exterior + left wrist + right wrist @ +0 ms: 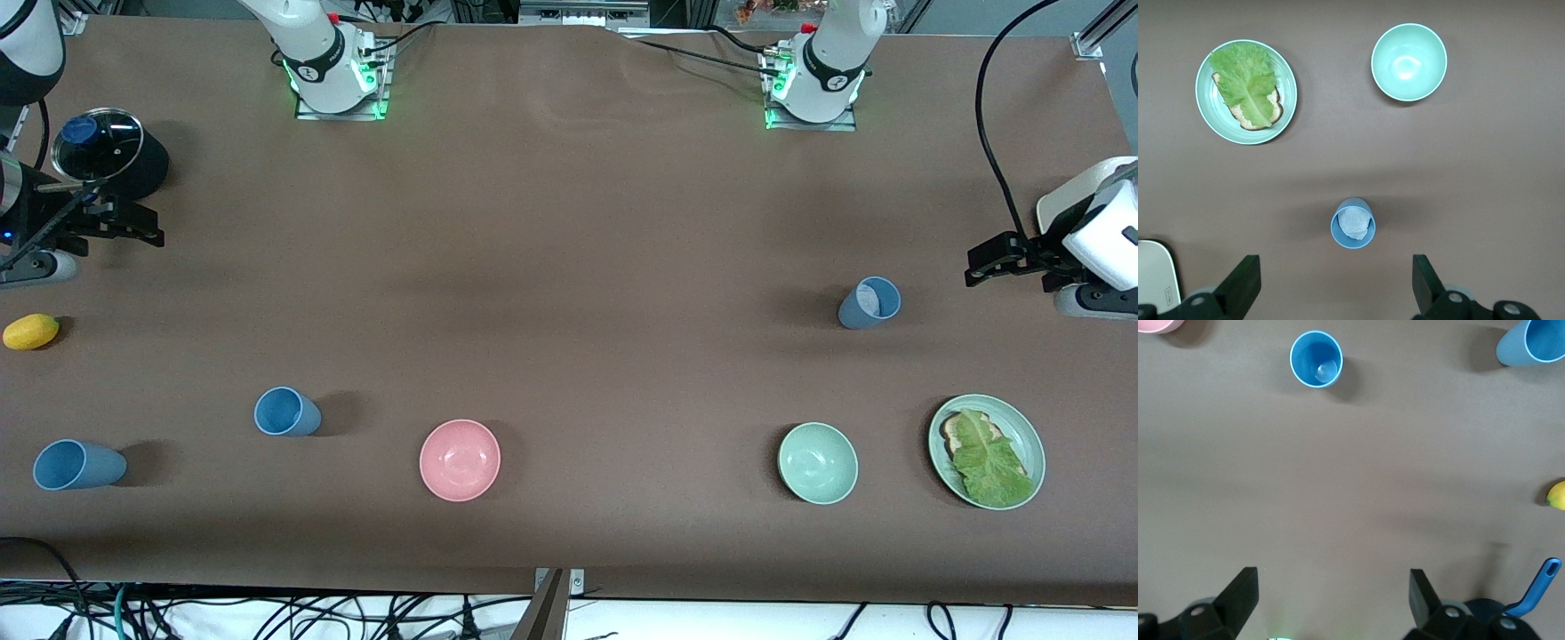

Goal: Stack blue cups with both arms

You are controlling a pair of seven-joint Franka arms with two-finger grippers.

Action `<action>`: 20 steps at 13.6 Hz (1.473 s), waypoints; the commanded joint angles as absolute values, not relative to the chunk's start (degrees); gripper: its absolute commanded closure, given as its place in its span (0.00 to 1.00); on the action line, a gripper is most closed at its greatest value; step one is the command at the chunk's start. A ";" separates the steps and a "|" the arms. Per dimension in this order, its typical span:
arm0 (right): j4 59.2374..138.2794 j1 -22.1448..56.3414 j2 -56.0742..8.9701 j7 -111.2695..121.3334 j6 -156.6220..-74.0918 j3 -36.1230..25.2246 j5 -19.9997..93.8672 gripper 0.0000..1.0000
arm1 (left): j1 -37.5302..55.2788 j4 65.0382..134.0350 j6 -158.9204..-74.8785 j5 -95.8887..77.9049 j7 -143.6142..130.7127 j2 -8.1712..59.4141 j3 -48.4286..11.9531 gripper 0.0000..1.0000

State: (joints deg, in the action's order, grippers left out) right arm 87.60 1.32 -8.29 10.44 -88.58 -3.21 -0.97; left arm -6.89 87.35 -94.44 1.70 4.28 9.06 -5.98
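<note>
Risk is judged greatest at the first pinch: the cups are smooth, tapered, matte plastic, so an off-centre squeeze could tip or skid one across the brown cloth. With the pink bowl as landmark, two sky-blue cups stand toward the right arm's end from it. A duller slate-blue cup, with something pale and crumpled inside, is set toward the left arm's end and farther from the front camera. That filling could block nesting. The left gripper is spread wide above the table near this cup; the right gripper, equally spread, hangs beside a glass-lidded pot.
</note>
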 commanded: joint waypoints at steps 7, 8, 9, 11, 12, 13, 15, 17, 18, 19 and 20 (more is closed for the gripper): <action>86.84 0.88 -11.85 11.34 -92.02 -2.90 -2.46 0.00 | -6.59 86.22 -93.87 1.14 5.45 9.23 -6.32 0.00; 86.84 0.97 -12.04 11.34 -92.11 -2.90 -2.29 0.00 | -6.59 86.22 -93.95 1.06 5.45 9.23 -6.42 0.00; 86.84 1.05 -12.04 11.34 -92.11 -2.90 -2.37 0.00 | -6.68 86.22 -93.96 1.14 5.45 9.23 -6.42 0.00; 86.84 1.14 -11.95 10.72 -91.93 -2.90 -2.02 0.00 | -6.68 86.22 -93.87 1.32 5.45 9.23 -6.42 0.00; 86.84 1.14 -11.87 10.46 -91.59 -2.90 -1.85 0.00 | -6.68 86.22 -93.87 1.14 5.45 9.40 -6.42 0.00; 86.84 1.14 -11.52 10.28 -91.23 -2.81 -1.24 0.00 | -6.77 86.31 -93.87 0.97 5.45 9.75 -6.42 0.00; 86.84 1.14 -10.38 10.02 -89.31 -2.81 1.39 0.00 | -6.59 86.83 -93.95 1.05 5.54 10.46 -6.50 0.00; 86.92 1.14 -8.71 8.63 -87.37 -2.90 3.34 0.00 | -7.11 86.75 -94.04 0.79 5.45 10.98 -6.50 0.00; 87.01 1.14 -8.27 6.53 -86.75 -2.73 3.43 0.00 | -7.47 86.75 -93.96 -0.25 5.54 11.51 -6.42 0.00; 87.27 1.14 -8.00 5.46 -86.49 -2.64 3.43 0.00 | -7.47 86.75 -93.96 -0.61 5.45 12.04 -6.33 0.00; 87.36 1.14 -7.91 5.45 -86.48 -2.55 3.43 0.00 | -7.21 86.75 -93.87 -0.62 5.28 12.30 -6.33 0.00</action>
